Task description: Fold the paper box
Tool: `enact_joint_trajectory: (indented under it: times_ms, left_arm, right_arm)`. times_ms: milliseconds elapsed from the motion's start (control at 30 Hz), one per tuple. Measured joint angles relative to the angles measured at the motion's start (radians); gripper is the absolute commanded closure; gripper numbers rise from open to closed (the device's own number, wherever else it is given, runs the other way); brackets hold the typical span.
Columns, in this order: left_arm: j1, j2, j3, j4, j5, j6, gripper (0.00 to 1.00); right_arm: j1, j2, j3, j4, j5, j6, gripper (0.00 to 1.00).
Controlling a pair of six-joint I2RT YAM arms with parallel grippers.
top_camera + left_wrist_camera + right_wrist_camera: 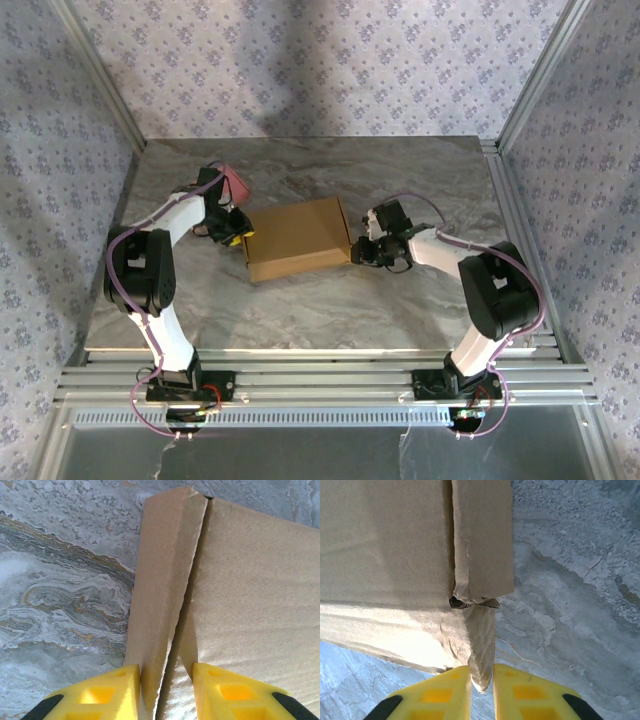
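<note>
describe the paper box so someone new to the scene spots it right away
On the grey marbled table, look at the middle, between the left gripper and the right gripper. The paper box lies there, flat and shallow. It is the only plain brown cardboard thing, far bigger than the small pink item by the left arm.

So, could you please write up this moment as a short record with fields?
Surface: marble table
Object: paper box, brown, lying flat mid-table
Left gripper: straddles the box's left side flap; grip unclear
Right gripper: shut on a crumpled flap corner at the box's right end
Seams: a gap shows beside the side flap at each end
</note>
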Motion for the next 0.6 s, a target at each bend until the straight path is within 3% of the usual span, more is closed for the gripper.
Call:
enact_joint_trajectory:
  times_ms: [600]
  left_arm:
    - [0.001, 0.013, 0.024, -0.041, -0.007, 0.018, 0.68]
  right_arm:
    - [-0.019, 0.108, 0.074, 0.059, 0.006, -0.018, 0.9]
